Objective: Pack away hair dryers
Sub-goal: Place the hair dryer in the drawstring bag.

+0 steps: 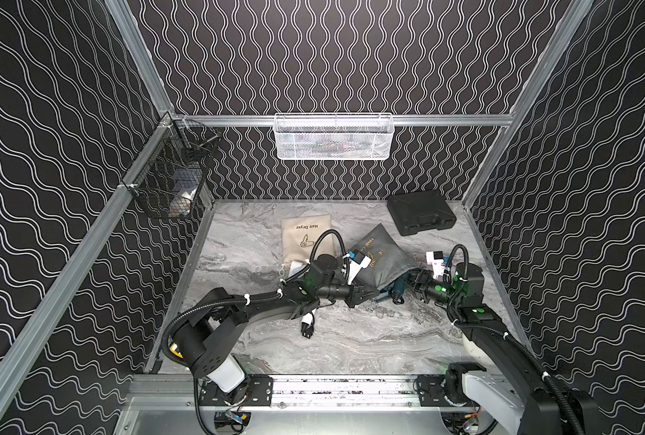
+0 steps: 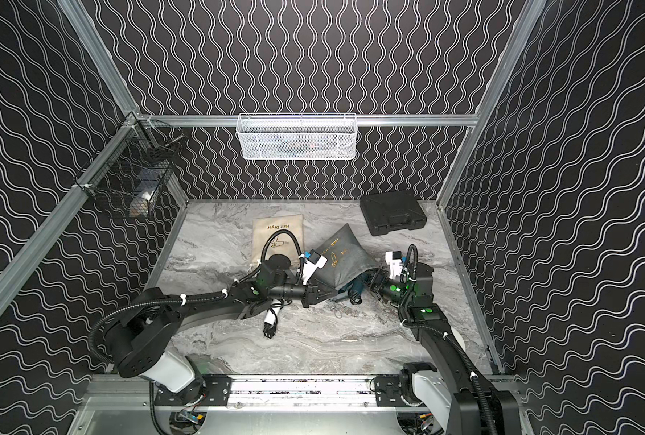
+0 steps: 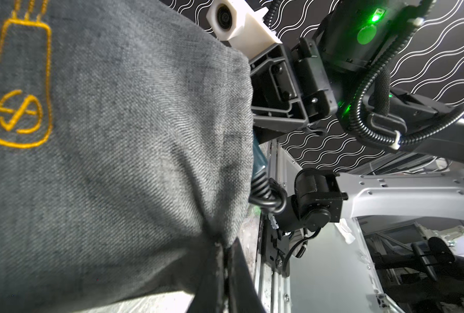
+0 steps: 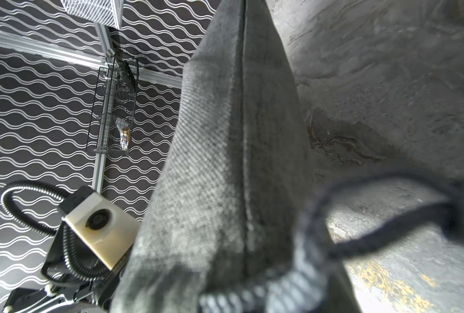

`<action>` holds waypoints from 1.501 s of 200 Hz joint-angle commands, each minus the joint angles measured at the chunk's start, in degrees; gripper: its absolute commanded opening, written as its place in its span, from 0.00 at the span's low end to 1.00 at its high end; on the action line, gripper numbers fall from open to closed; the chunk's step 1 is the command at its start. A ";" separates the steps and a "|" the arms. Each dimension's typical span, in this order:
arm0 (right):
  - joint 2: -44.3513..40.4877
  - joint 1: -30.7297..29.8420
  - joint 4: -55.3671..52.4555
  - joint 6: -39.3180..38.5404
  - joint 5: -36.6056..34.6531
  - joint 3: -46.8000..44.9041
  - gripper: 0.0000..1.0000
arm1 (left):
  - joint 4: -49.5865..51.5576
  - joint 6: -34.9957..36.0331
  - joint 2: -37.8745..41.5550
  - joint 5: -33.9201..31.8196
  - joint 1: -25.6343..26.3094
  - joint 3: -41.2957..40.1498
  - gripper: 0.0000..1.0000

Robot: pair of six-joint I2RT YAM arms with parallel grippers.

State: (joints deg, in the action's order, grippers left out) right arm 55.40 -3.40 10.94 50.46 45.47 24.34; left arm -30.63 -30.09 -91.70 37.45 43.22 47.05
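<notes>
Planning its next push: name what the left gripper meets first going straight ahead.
The left gripper, shut on the grey pouch, would likely meet the teal hair dryer first; depth unclear.

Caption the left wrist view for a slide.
Left gripper shut on grey pouch; teal hair dryer and coiled cord showing past its edge.

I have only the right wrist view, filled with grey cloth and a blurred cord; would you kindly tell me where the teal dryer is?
Observer: In both top views the teal dryer sticks partly out of the grey pouch's open end, right by the right pincer.
Operator: Is anything holding the pouch?
Observer: Yes, the left wrist view shows the left pincer shut on its edge.
Operator: And the other pouch?
Observer: The beige pouch lies flat, farther back than the grey one.
</notes>
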 commanded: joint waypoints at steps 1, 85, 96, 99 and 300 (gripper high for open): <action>0.22 -0.03 5.11 1.22 -2.77 0.92 0.00 | -2.85 -1.97 -0.49 1.45 0.52 0.89 0.00; 2.97 -0.12 -0.04 4.18 -11.46 1.77 0.00 | -1.71 -3.98 -1.46 0.75 2.45 3.68 0.00; 3.86 -0.16 0.54 5.50 -12.03 1.77 0.00 | -0.51 -3.35 -1.70 0.41 2.95 4.39 0.00; 4.03 -0.12 0.69 5.80 -12.11 1.77 0.00 | -0.20 -3.17 -1.80 0.29 3.07 4.49 0.00; 6.21 -6.60 3.01 5.18 -27.30 2.12 0.00 | 9.68 -2.43 -6.47 -2.19 6.00 12.56 0.00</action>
State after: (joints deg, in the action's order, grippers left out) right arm 61.52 -7.73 8.08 56.53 25.04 26.48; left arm -21.89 -32.84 -97.78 33.78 48.88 58.41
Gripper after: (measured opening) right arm 0.375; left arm 0.061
